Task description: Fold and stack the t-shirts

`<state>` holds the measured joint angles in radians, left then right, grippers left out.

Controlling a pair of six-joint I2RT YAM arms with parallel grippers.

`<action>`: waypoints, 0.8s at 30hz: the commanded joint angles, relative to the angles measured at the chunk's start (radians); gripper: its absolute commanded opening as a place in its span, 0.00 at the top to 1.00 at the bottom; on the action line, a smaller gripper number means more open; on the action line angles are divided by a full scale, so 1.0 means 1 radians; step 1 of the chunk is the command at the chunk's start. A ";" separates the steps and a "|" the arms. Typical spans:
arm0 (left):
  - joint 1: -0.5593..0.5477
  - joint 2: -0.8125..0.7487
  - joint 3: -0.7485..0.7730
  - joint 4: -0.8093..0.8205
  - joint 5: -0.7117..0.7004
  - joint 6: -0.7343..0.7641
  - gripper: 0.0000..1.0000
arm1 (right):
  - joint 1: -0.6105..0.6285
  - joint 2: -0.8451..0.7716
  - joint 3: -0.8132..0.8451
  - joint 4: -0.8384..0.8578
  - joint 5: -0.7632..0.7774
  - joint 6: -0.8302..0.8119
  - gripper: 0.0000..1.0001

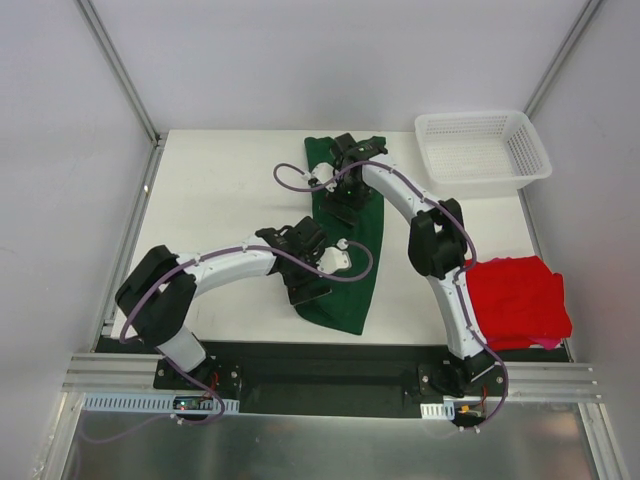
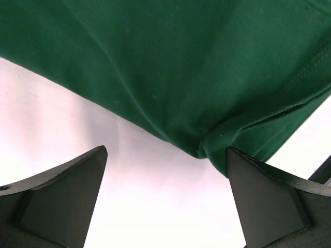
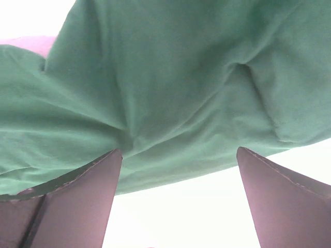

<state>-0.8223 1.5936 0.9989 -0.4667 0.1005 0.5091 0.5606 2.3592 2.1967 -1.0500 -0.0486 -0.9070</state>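
The dark green t-shirt (image 1: 357,268) lies as a long narrow strip down the middle of the white table (image 1: 220,190). My left gripper (image 1: 306,268) hangs open at the strip's left edge near its lower end. In the left wrist view the green t-shirt (image 2: 181,67) has its folded corner just ahead of the open left gripper (image 2: 166,150), close to the right finger. My right gripper (image 1: 346,196) stands open over the strip's upper part. The right wrist view shows the green t-shirt (image 3: 170,77) edge between the wide tips of the right gripper (image 3: 178,151). The red t-shirt (image 1: 516,300) lies crumpled at the right.
A white plastic mesh basket (image 1: 482,148) stands at the table's far right corner. The right arm's elbow (image 1: 437,240) rises between the green strip and the red cloth. Grey walls close the table's left and right sides.
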 commanded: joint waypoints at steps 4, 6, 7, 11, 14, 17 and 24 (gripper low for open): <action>0.008 0.031 0.060 -0.026 0.005 0.000 0.02 | -0.004 -0.017 -0.020 -0.048 -0.073 0.039 0.03; 0.008 0.020 0.064 -0.042 -0.002 0.009 0.01 | -0.004 -0.011 -0.014 -0.053 -0.076 0.042 0.04; 0.009 0.014 0.069 -0.062 -0.004 0.011 0.01 | -0.004 -0.006 -0.011 -0.056 -0.079 0.045 0.03; 0.009 -0.039 0.076 -0.142 0.013 -0.001 0.01 | -0.001 0.020 0.011 -0.061 -0.085 0.052 0.04; 0.009 -0.087 0.083 -0.212 0.037 -0.032 0.01 | -0.001 0.035 0.026 -0.068 -0.092 0.062 0.03; 0.009 -0.130 0.093 -0.260 0.053 -0.052 0.01 | 0.004 0.043 0.024 -0.068 -0.099 0.065 0.03; 0.009 -0.130 0.132 -0.239 0.047 -0.064 0.02 | 0.012 0.054 0.029 -0.064 -0.099 0.065 0.03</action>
<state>-0.8223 1.4616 1.0946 -0.7097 0.1257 0.4744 0.5629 2.4191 2.1841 -1.0832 -0.1207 -0.8528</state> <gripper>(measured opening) 0.986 0.967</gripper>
